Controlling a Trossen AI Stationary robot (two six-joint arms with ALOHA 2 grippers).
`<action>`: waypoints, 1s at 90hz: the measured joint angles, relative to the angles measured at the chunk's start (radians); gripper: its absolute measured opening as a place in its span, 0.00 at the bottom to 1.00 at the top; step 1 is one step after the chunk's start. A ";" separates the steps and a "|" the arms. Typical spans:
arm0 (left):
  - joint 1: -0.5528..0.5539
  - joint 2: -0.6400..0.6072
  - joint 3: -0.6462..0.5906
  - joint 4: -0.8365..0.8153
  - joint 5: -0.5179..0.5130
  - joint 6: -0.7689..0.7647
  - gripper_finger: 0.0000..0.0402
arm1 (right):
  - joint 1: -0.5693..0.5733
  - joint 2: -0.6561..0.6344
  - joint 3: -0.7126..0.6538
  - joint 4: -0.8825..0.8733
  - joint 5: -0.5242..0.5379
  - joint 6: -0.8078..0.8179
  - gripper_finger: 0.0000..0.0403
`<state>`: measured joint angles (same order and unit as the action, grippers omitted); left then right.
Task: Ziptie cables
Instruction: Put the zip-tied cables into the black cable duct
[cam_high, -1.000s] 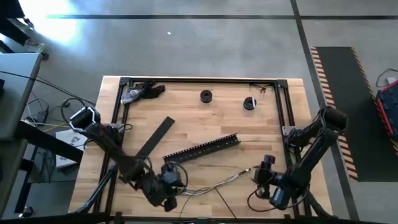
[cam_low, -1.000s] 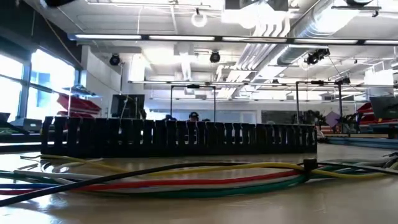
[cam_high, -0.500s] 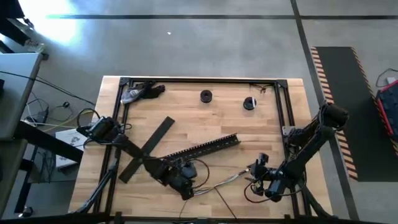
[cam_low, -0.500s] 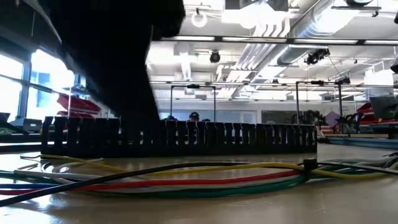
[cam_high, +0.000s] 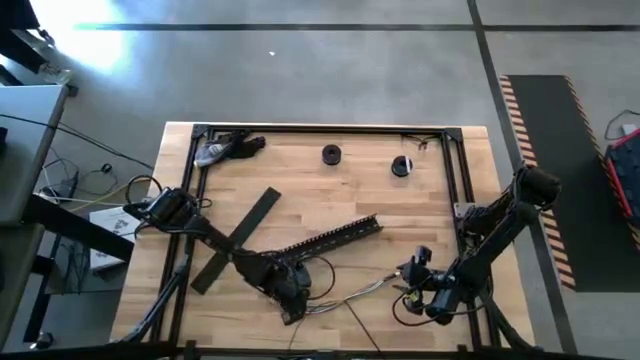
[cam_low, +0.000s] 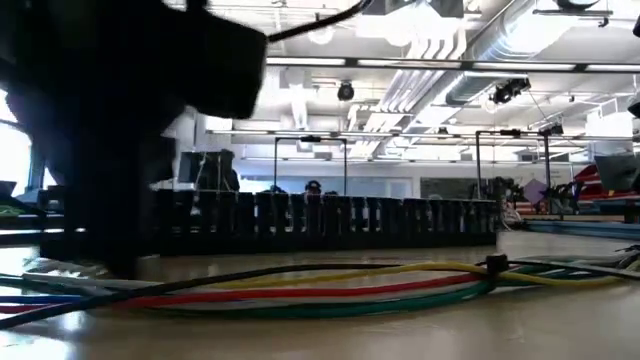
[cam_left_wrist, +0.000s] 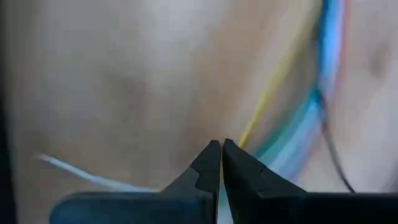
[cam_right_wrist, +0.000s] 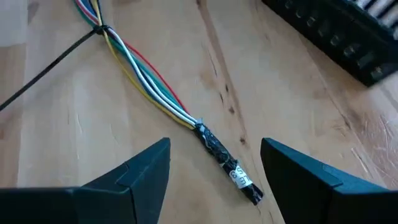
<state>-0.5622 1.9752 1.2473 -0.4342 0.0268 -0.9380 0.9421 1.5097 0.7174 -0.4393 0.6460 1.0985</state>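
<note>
Now the left gripper (cam_high: 291, 305) has come down from above the table onto the cables (cam_high: 345, 296), which lie along the front edge just before the channel (cam_high: 325, 240). Its jaws are pressed together with nothing visibly caught between them. The right gripper (cam_high: 410, 272) has moved in to the bundle's taped end (cam_right_wrist: 227, 163), jaws spread wide around it. Both ends look about to be gathered; a tie already sits on the bundle.

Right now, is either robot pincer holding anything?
No. The left pincer is shut on nothing above the cables; the right pincer is open.
</note>
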 joint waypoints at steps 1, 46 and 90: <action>-0.002 0.000 0.004 0.001 0.000 0.001 0.00 | 0.000 0.000 0.000 0.000 -0.001 0.000 0.58; -0.021 -0.024 0.090 -0.261 -0.169 0.079 0.00 | -0.002 0.000 0.000 0.058 0.005 -0.015 0.58; 0.068 -0.017 0.098 -0.595 -0.434 0.269 0.00 | -0.081 0.001 0.001 0.169 -0.014 -0.139 0.58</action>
<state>-0.4940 1.9580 1.3453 -1.0290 -0.4069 -0.6689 0.8612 1.5105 0.7181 -0.2699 0.6323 0.9598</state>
